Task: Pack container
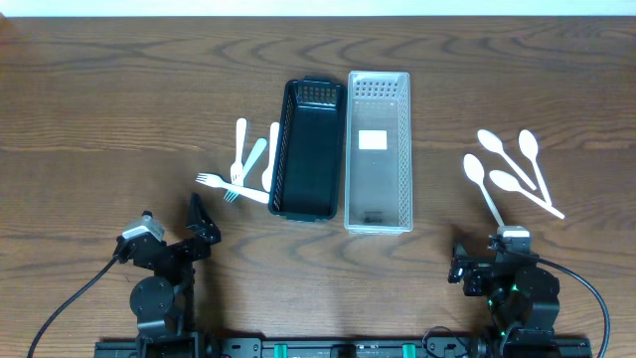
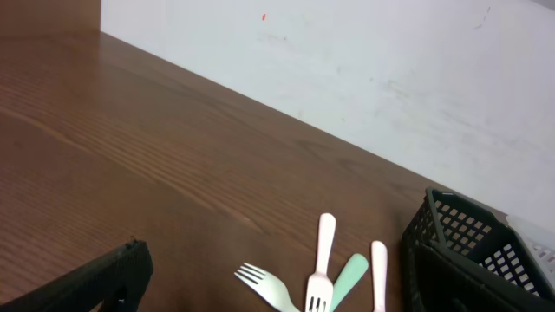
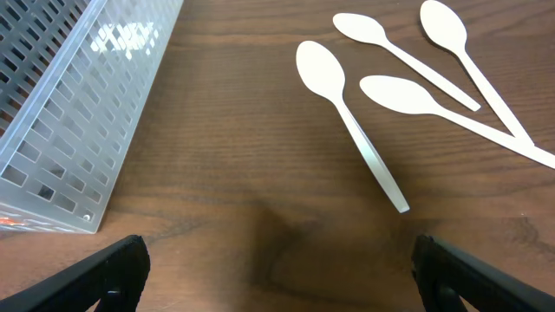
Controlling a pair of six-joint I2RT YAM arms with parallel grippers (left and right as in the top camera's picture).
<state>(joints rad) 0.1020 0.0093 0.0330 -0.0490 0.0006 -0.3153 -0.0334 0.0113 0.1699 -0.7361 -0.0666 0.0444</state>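
Baskets stand side by side at the middle of the bench [image 1: 119, 109], long walls touching or nearly so. The black basket [image 1: 308, 149] is on the left and the clear basket [image 1: 378, 151] on the right. The black one's floor looks bare from overhead. The clear one holds only a white square label [image 1: 373, 139] on its floor and a small mark near its front end, too small to read.

Left of the black basket lies a loose cluster of forks [image 1: 238, 174], white pieces with one pale green piece among them, the nearest handle just beside the basket wall. Well to the right of the clear basket lie four white spoons [image 1: 509, 167], some handles crossing.

The left hand [image 1: 179, 239] hangs near the front edge with its jaws spread wide, holding nothing. Its wrist view shows both fingers, and the fork handles are cut off at the bottom edge. The right hand [image 3: 279, 276] is likewise wide open and unladen, both fingertips at the frame's lower corners, short of the spoons.
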